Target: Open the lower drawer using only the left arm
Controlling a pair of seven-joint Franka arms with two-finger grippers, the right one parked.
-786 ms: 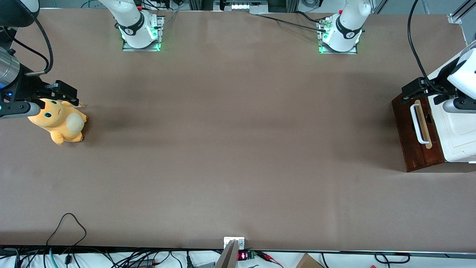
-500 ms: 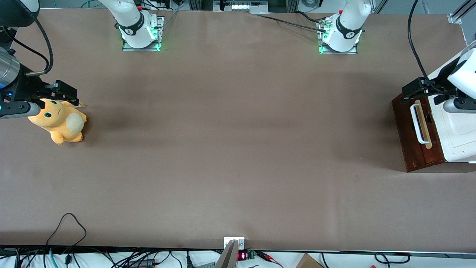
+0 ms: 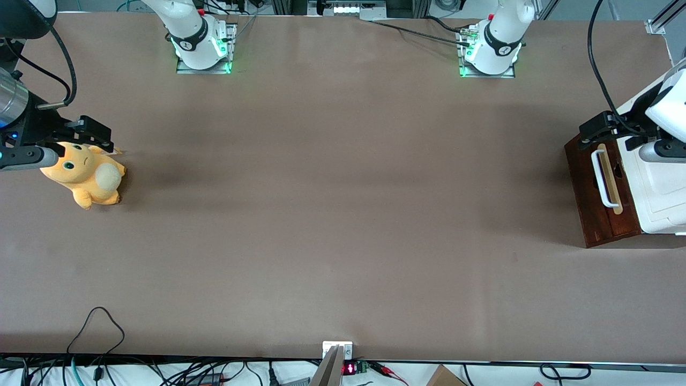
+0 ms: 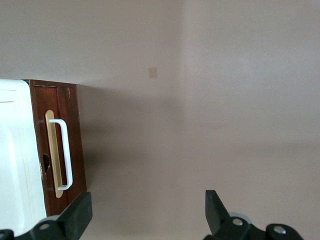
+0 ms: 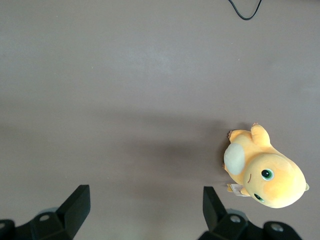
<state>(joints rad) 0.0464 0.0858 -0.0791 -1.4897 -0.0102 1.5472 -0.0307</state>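
**A:** Fingers [image 4: 80, 215] spread wide with nothing between them; the left arm's gripper [image 4: 147, 212] hangs above the bare brown surface [image 3: 343, 214], just in front of the cabinet and near the end of the handle farther from the front camera

**B:** Going across the front view, then: a yellow plush toy [image 3: 86, 174] lies toward the parked arm's end, open surface fills the middle, and the lower drawer [image 3: 599, 188] sits at the working arm's end. Shut, by the look of it, its dark red-brown front flush under the white cabinet top [image 3: 662, 190]

**A:** I judge this the approach. The white bar handle [image 4: 64, 154] stands proud of its pale wood strip, so a finger can slip into the gap between bar and strip. Best to drop to the bar's middle, finger line square across it, close firmly, then pull straight out along the drawer's travel

**B:** Gripping near one end could skew the drawer and make it bind. The left arm [image 3: 664, 107] should also keep level while pulling

**A:** Any writing?

**B:** The arm bases carry a small mark on a dark band, too small to read; nothing on the drawer
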